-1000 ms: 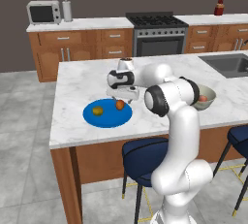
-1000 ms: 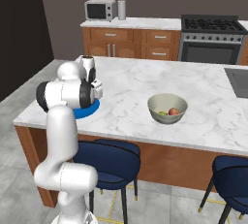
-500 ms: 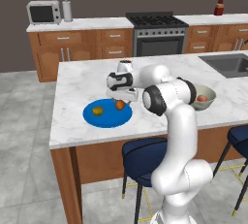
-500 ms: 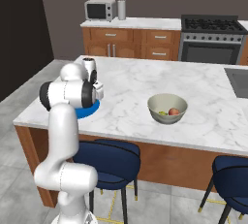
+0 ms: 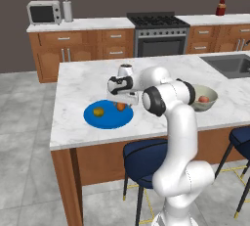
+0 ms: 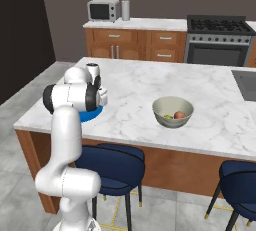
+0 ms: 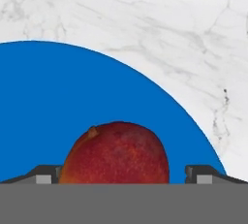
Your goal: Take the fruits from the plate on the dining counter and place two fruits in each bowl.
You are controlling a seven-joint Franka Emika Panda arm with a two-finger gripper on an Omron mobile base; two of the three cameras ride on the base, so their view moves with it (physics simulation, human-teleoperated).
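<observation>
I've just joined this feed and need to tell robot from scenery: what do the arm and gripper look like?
The arm is glossy white with rounded, tubular links and dark grey joint rings, and no visible cables. The gripper is a white block with dark trim and two small dark finger tips.

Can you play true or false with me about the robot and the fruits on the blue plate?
1. The gripper is open, with a fruit between its fingers. True.
2. The orange fruit lies on the blue plate. True.
3. The cream bowl is empty. False: it has a red fruit and a yellow-green fruit in it.
4. Four fruits lie on the plate. False: two, the orange one and an olive-yellow fruit.
5. The plate sits on the floor. False: it is on the marble counter.
</observation>
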